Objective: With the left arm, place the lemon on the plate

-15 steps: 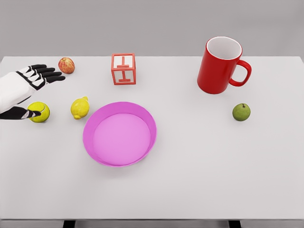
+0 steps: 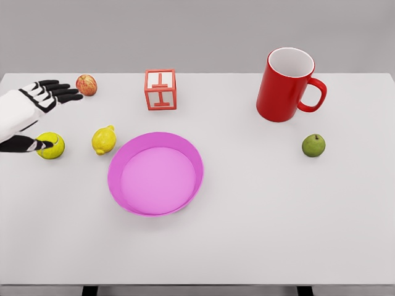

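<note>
A yellow lemon (image 2: 103, 139) lies on the white table, just left of the magenta plate (image 2: 155, 173). My left hand (image 2: 38, 111) enters from the left edge, fingers spread and holding nothing. It hovers left of the lemon, apart from it. Its thumb tip reaches over a yellow-green tennis ball (image 2: 51, 145). Its fingertips (image 2: 69, 94) point toward a red apple (image 2: 86, 84). The right arm does not show.
A red-and-white letter block (image 2: 160, 89) stands behind the plate. A big red mug (image 2: 287, 84) sits at the back right, and a green apple (image 2: 313, 145) lies in front of it. The table's front edge runs along the bottom.
My left hand has drawn back slightly to the left and up. Nothing else has moved.
</note>
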Controlling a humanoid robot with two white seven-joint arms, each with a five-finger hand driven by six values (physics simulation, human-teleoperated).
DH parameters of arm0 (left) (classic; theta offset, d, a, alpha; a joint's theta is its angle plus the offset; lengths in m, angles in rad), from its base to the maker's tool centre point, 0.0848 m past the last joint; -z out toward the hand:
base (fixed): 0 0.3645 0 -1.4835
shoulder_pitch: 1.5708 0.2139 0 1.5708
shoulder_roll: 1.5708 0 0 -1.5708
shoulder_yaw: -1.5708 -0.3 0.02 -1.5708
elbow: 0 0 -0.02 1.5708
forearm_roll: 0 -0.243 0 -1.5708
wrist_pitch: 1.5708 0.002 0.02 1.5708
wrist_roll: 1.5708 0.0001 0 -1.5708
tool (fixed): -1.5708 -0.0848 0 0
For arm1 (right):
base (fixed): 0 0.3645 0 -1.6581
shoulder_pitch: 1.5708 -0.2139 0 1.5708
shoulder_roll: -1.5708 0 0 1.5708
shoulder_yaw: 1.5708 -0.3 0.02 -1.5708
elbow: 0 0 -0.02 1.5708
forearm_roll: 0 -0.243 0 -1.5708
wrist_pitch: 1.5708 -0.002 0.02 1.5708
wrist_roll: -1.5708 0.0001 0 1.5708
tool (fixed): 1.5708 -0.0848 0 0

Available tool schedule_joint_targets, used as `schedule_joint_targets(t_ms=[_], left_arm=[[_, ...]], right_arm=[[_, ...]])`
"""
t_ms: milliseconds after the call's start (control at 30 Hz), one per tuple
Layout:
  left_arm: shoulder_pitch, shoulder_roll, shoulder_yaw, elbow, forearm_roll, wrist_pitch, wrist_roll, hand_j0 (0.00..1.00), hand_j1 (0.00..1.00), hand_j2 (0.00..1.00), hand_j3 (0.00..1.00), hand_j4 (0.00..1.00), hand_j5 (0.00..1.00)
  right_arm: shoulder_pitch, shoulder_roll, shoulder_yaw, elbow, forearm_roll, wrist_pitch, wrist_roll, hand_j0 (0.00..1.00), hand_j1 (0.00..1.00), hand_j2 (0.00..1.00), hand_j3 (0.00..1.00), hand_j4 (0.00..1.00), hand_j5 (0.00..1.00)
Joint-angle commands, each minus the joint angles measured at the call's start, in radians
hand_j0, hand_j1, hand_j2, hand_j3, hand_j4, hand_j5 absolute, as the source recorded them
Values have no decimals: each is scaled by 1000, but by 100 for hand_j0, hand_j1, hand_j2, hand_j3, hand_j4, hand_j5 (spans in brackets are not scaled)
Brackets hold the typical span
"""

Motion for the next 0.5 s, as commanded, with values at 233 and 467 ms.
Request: schedule_joint_targets(t_ms=[233, 467], left_arm=[[-29, 26, -21, -31, 52, 2, -168, 100, 100, 100, 100, 100, 100], [-126, 26, -195, -31, -63, 2, -168, 100, 100, 100, 100, 100, 100]], right_arm=[[0, 0, 0, -1, 0, 0, 0, 100, 100, 100, 100, 100, 100], [0, 0, 0, 1, -1, 0, 0, 100, 100, 100, 100, 100, 100]])
